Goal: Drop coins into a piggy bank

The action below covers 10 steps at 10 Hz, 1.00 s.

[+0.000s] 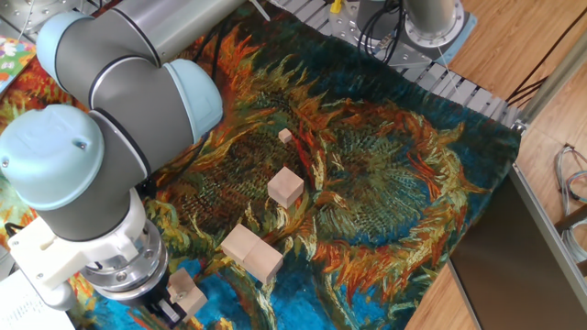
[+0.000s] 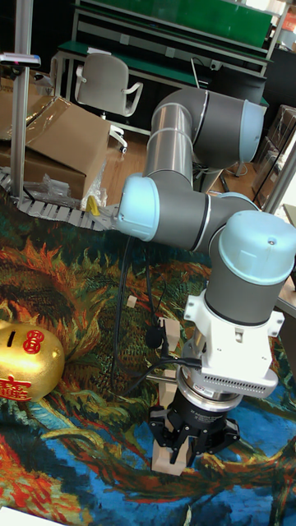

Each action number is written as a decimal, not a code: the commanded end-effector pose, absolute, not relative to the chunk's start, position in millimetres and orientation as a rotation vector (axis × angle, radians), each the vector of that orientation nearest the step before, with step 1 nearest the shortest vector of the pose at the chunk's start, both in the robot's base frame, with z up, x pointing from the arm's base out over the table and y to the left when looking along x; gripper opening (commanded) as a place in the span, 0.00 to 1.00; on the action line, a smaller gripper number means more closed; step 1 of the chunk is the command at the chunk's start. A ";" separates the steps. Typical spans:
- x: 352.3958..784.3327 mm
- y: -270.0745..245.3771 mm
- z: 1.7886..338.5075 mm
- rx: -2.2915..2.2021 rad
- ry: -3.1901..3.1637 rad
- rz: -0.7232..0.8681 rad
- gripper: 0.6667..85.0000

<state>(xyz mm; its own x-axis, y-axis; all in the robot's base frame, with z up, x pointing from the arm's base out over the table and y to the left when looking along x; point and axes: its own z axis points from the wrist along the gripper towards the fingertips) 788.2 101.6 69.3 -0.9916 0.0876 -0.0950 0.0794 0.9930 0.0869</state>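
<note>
The claw [image 2: 182, 446] hung low over the near edge of the cloth, its dark fingers at a pale wooden block [image 2: 171, 454]; whether they pinched it or were merely close to it could not be told. In the fixed view the claw [image 1: 171, 307] sat at the bottom left, under the arm's big grey and pale-blue joints [image 1: 110, 110], with that same block [image 1: 186, 291] just beside its fingers.

The sunflower-patterned cloth [image 1: 394, 192] covered the table. The piggy bank [image 2: 29, 360], shiny gold with red emblems on its side, lay on the cloth at the left edge of the tall fixed view, well apart from the claw.

Three more wooden pieces lay on the cloth: a long block [image 1: 250, 253] near the claw, a cube [image 1: 285, 187] further off, and a tiny one [image 1: 285, 136] beyond. A small round coin could be made out on the block by the fingers.
</note>
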 end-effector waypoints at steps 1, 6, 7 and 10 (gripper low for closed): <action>790.2 106.2 70.7 0.150 3.028 0.170 0.32; 784.6 98.1 67.3 0.162 3.051 0.128 0.32; 783.2 97.7 67.3 0.162 3.056 0.125 0.32; 781.7 99.0 67.8 0.165 3.060 0.130 0.32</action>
<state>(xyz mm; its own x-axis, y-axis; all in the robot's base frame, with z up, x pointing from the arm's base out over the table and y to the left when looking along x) 783.0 98.0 66.5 -0.9917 0.1042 -0.0758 0.0981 0.9919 0.0802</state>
